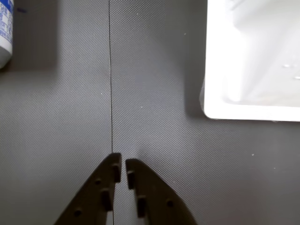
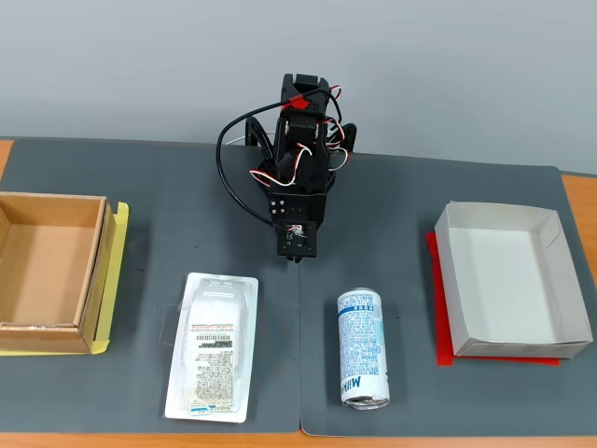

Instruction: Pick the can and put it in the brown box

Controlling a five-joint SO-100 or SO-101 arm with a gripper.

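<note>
1. My gripper [image 1: 123, 161] is nearly closed, only a sliver of gap between the tips, and it holds nothing. It hangs over bare grey mat [image 1: 154, 117], right beside the seam where two mat pieces meet.

2. The can [image 2: 363, 348] lies on its side in the fixed view, well in front of my arm [image 2: 298, 177] and a little to the right, silver end toward the camera. In the wrist view only a slice of it shows at the top left corner [image 1: 5, 33].

3. The box [image 2: 51, 271] sits at the far left of the fixed view, open and empty, on a yellow sheet, well apart from the can.

4. First risk: I go down with jaws this narrow. They would land on top of the can and shove it instead of straddling it. I judge I must open wide first.

5. Second risk: the can is round and lying flat. A touch from one finger alone could set it rolling sideways.

6. Third risk: the blister pack [image 2: 212, 347] lies between can and box. A low carry could clip it.

7. Fourth risk: the white tray [image 2: 513, 280] is nearer the can than the box is, and an easy wrong target.
</note>
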